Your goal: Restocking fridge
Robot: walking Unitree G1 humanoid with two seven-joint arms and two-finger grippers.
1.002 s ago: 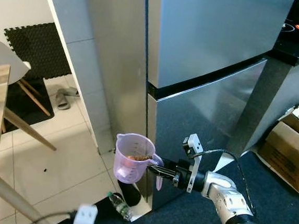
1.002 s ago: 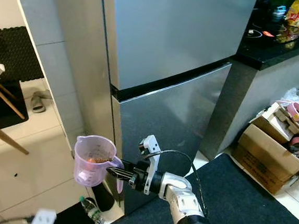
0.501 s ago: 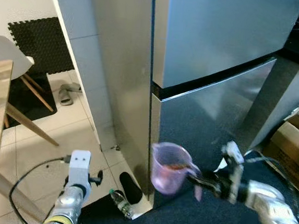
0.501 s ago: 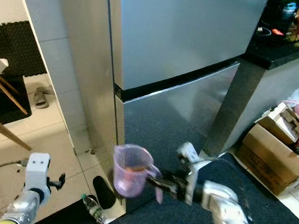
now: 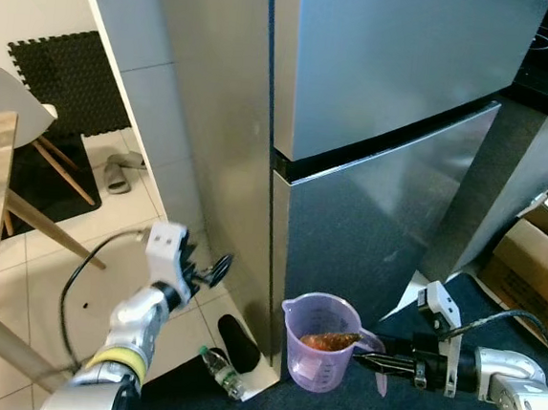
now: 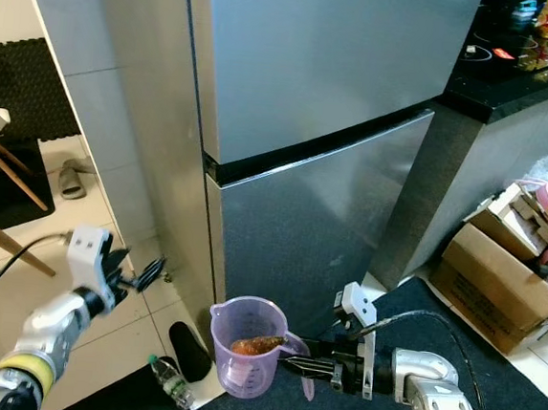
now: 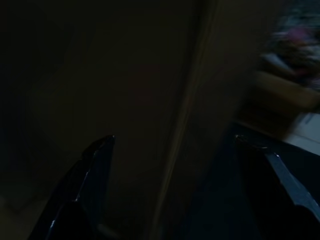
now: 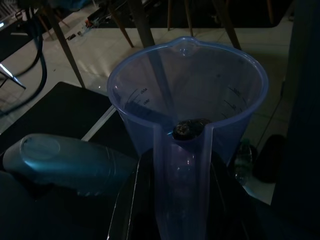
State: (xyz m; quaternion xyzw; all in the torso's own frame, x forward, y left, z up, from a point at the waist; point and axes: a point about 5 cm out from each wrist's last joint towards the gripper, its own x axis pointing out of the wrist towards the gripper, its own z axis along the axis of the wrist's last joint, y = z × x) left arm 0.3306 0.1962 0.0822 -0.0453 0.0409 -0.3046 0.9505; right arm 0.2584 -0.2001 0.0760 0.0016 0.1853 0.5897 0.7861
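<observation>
- Right gripper [image 6: 300, 366] jaws clamp the purple jug's [image 6: 247, 345] handle, now lower before the closed fridge [image 6: 300, 131].
- Left gripper [image 5: 213, 269] has risen; jaws seemingly apart in the dark wrist view.

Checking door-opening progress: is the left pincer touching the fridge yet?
Apart. In the left eye view the left pincer hangs short of the fridge, with its fingertips in front of the fridge's side.

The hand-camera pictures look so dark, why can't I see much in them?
Left wrist view: nearly black and blurry, just the left gripper's fingers and faint surroundings showing. Right wrist view: dim, but the purple jug is sharp. Both eye views are bright and clear.
</observation>
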